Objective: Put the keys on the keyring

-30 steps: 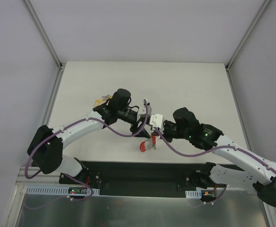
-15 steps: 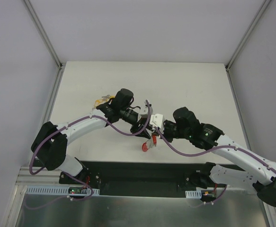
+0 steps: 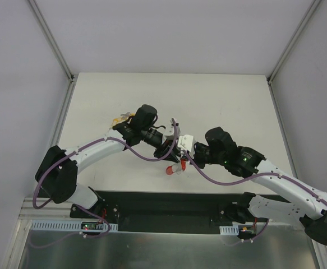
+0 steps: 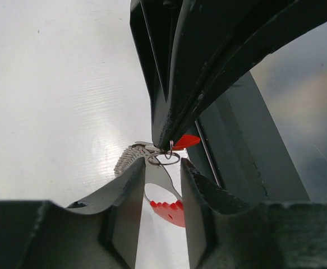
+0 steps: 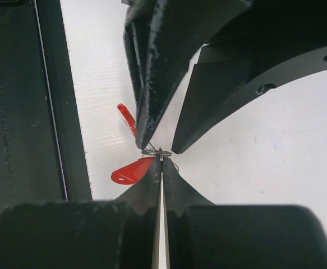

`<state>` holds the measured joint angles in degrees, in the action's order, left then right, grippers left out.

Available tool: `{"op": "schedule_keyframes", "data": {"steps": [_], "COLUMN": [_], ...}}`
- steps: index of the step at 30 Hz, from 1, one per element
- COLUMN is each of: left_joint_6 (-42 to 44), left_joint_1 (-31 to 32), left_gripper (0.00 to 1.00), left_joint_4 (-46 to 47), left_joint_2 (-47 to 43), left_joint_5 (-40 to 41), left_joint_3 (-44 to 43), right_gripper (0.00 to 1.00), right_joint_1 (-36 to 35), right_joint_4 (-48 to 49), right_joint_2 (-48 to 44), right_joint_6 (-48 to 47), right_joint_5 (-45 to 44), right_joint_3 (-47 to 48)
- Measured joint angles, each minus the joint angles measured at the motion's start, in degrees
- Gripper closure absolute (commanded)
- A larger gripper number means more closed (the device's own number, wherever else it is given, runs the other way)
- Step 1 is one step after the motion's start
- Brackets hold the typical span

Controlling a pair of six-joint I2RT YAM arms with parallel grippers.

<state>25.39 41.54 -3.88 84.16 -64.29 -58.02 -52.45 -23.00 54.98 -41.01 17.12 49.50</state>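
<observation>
Over the white desk [image 3: 219, 101] we see the left tool [image 4: 163, 168] and the right tool [image 5: 161, 163] meeting at lower centre of the overhead frame. Just below them in that frame is the red-and-metal keyring [image 3: 173, 170]. The right tool is pinched tight on a small wire ring [image 5: 156, 151]. The left tool's fingers stand narrowly apart astride it, and we cannot tell whether they grip.

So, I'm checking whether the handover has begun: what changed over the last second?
The left gripper edged toward the right gripper and narrowed its jaws around the keyring, which shifted slightly; they are not yet clamped on it. The right gripper stayed shut on the small wire ring, unmoved.
</observation>
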Motion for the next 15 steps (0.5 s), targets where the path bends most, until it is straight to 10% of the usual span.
{"op": "schedule_keyframes", "data": {"steps": [9, 15], "left_joint_6": [0.79, 1.09], "left_joint_1": [-0.02, -0.02], "left_gripper": [0.29, 0.24], "left_joint_4": [-0.35, -0.46], "left_joint_2": [-0.81, -1.86], "left_joint_5": [1.42, 1.68], "left_joint_3": [0.02, 0.00], "right_gripper": [0.99, 0.99], "right_joint_1": [0.00, 0.00], "right_joint_4": [-0.68, -1.46], "right_joint_2": [0.00, 0.66], "right_joint_6": [-0.09, -0.28], "right_joint_5": [1.42, 2.95], "right_joint_3": [0.00, 0.74]}}
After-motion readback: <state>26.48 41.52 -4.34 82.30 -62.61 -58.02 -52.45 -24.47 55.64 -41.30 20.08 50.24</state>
